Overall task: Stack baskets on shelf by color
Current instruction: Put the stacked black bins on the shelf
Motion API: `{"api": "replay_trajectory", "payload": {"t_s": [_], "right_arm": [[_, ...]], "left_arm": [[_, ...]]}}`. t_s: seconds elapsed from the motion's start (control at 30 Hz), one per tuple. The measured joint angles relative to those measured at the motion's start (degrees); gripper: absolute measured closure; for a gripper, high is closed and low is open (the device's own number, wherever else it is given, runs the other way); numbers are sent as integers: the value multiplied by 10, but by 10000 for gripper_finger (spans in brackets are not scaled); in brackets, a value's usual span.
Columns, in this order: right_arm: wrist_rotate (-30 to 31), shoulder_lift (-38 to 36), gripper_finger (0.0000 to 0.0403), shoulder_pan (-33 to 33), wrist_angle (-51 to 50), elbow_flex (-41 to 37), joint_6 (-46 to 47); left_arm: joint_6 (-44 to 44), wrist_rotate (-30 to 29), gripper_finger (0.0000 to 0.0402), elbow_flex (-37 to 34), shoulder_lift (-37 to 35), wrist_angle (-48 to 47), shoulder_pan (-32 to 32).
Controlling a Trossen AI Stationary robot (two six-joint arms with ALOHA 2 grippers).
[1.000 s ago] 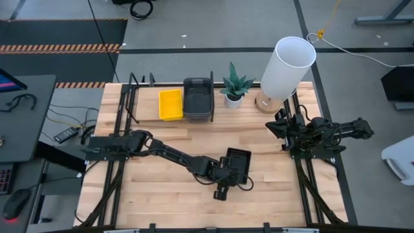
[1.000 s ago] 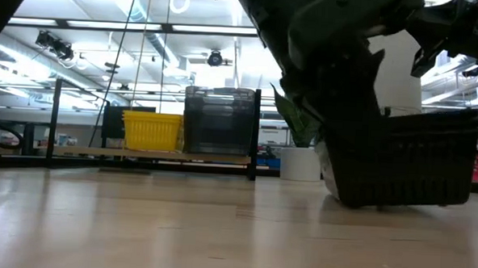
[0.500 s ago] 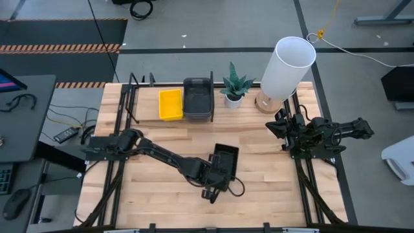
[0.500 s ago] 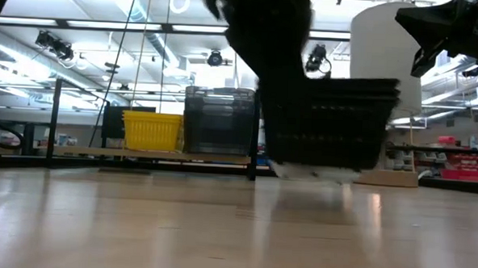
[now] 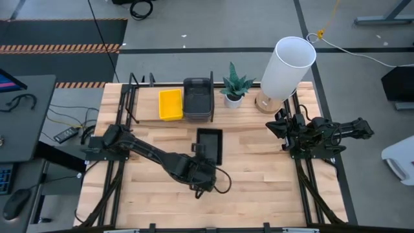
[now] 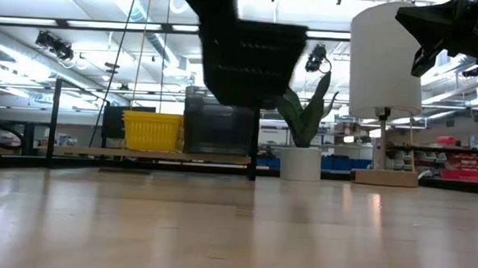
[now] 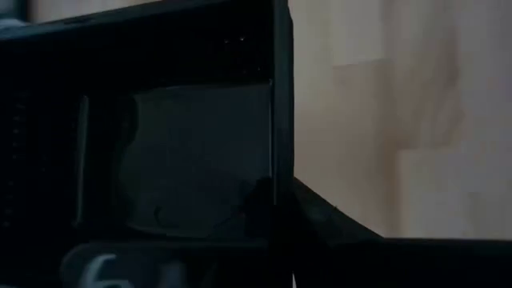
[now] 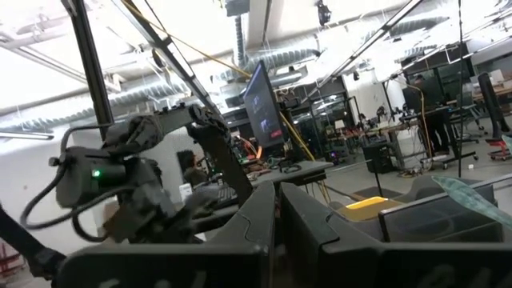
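Step in hand: transport. Left tool (image 5: 202,154) clenched on black basket (image 5: 209,145), held clear above the tabletop (image 5: 259,181) near the shelf (image 5: 145,120). Next: carry over and lower onto the dark stack (image 5: 198,98). Right tool (image 5: 279,129) shut, parked.

It was a robotics lab or workshop: exposed ceiling ducts (image 8: 240,48), a monitor (image 8: 264,104) on benches, hazard-striped floor tape (image 5: 61,47), stocked shelving (image 6: 456,164) behind.

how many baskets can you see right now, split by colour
yellow baskets on the shelf: 1 stack, number within unclear
dark grey baskets on the shelf: 1 stack, number unclear
black basket held by the left gripper: 1
total: 3 groups
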Motion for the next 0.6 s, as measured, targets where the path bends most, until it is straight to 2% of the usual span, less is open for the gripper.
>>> {"api": "replay_trajectory", "payload": {"t_s": [0.1,0.23,0.4,0.6], "right_arm": [[0,0,376,0,0,0,0],[0,0,376,0,0,0,0],[0,0,376,0,0,0,0],[0,0,376,0,0,0,0]], "left_arm": [[-21,-28,382,-52,-48,-9,-3],[-54,-30,382,-161,-142,26,-1],[-113,-33,382,-277,-263,21,-1],[-170,-33,382,-352,-389,-39,-1]]}}
